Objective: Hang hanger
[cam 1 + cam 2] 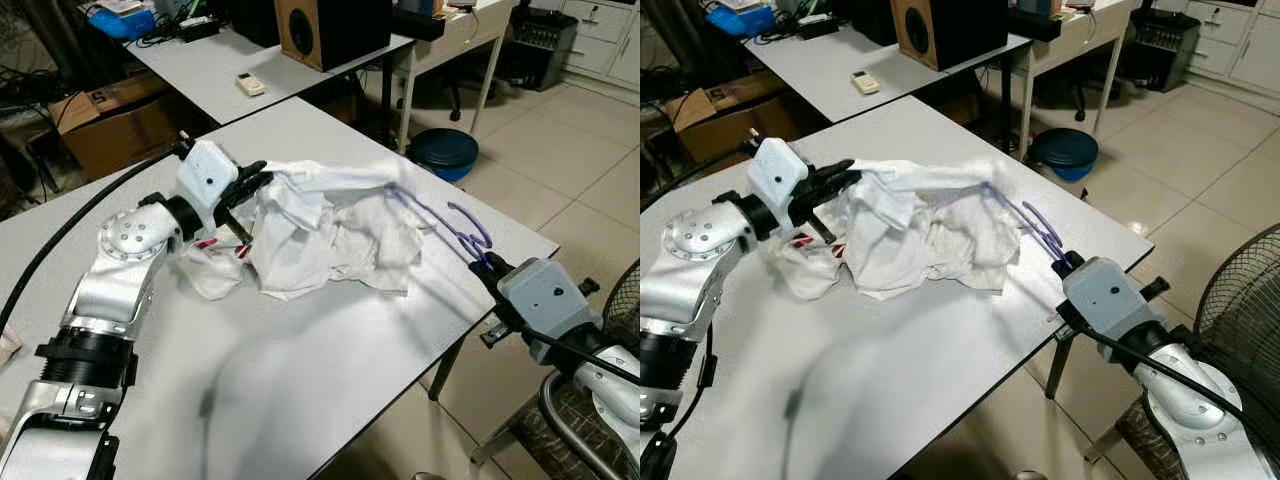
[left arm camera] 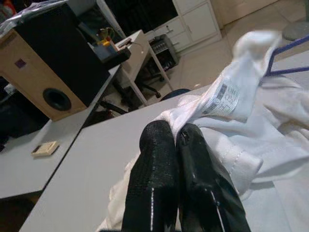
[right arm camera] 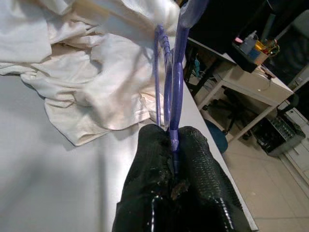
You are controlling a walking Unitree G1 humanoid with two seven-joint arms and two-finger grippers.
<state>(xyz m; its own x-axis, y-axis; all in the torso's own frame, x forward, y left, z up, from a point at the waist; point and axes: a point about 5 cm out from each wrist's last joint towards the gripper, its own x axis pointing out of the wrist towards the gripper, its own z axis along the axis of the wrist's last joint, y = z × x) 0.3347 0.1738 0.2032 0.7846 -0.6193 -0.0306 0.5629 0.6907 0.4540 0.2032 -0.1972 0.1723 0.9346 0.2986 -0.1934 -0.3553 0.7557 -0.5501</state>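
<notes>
One left pincer (image 1: pixel 262 180) is clamped on the collar edge of one crumpled white cloth shirt (image 1: pixel 330 235), heaped on the smooth grey worktop (image 1: pixel 330 360). One thin purple hanger (image 1: pixel 440 222) runs lengthwise from inside the shirt towards the worktop's right edge, its outer end gripped by the closed right pincer (image 3: pixel 173 145).

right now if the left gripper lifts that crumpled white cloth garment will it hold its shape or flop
Likely flop: the crumpled white cloth garment lies in soft folds on the grey table. It probably drapes from the left gripper, pinched shut on its edge. The thin purple wire hanger, held by the right gripper, may drag along.
</notes>
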